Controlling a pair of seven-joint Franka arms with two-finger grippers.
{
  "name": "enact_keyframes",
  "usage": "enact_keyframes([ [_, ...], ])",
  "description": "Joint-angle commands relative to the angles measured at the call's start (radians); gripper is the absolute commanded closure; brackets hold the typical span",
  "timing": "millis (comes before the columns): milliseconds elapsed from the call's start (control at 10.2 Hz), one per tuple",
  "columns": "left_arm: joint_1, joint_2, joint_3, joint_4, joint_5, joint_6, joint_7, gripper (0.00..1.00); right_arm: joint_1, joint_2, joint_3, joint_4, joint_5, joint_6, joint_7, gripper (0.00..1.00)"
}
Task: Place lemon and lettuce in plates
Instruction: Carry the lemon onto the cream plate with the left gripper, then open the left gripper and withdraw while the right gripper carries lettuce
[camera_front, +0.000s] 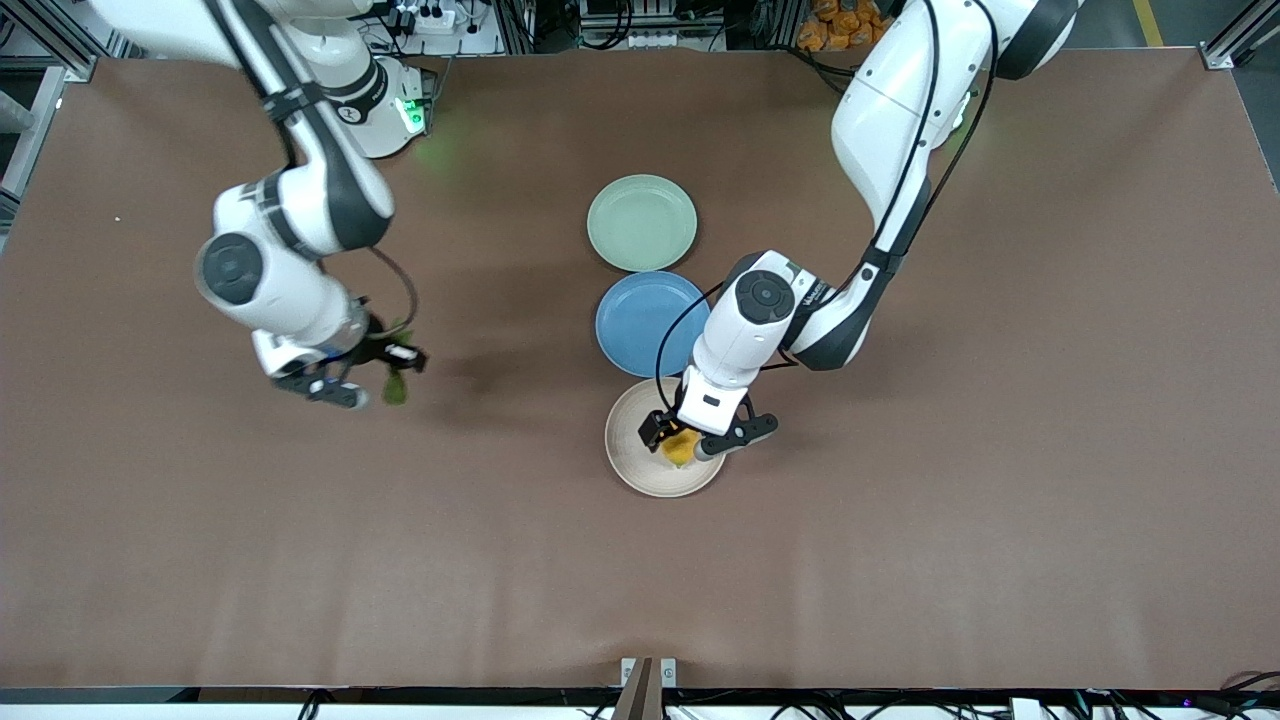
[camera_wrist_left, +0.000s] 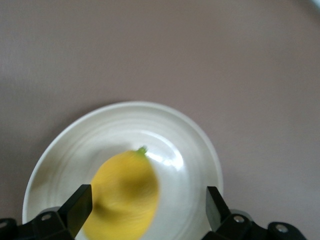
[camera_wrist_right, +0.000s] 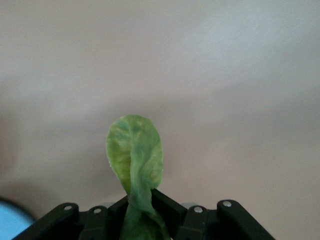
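under the left gripper (camera_front: 708, 436), jaws released: lemon (camera_front: 680, 447) in beige plate (camera_front: 630, 462) (done). right gripper (camera_front: 372, 372) over bare counter (camera_front: 900, 560), grasping lettuce (camera_front: 395, 385); mint plate (camera_front: 642, 222) still unfilled.

Blue plate on a brown table

A round blue plate (camera_front: 640, 322) lies on the brown table (camera_front: 1000, 500) near its middle, empty, its rim partly covered from view on the side toward the left arm's end. At the table's edge nearest the front camera a small bracket (camera_front: 647, 680) sticks up. Along the edge farthest from that camera stand cables and a power strip (camera_front: 425, 17), and a heap of orange things (camera_front: 840, 22) lies off the table.
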Motion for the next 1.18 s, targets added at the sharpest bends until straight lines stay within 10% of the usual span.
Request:
enact_keyframes([
  [0, 0.039, -0.139, 0.008, -0.024, 0.003, -0.141, 0.011, 0.0, -0.006, -0.023, 0.116, -0.021, 0.013, -0.005, 0.117, 1.0],
  [588, 0.229, -0.486, 0.01, -0.024, 0.003, -0.653, 0.47, 0.0, 0.072, -0.032, 0.359, -0.036, 0.006, -0.024, 0.274, 1.0],
  [1078, 0.401, -0.649, 0.01, -0.024, 0.005, -0.928, 0.735, 0.0, 0.265, 0.002, 0.379, -0.076, -0.035, -0.024, 0.301, 1.0],
])
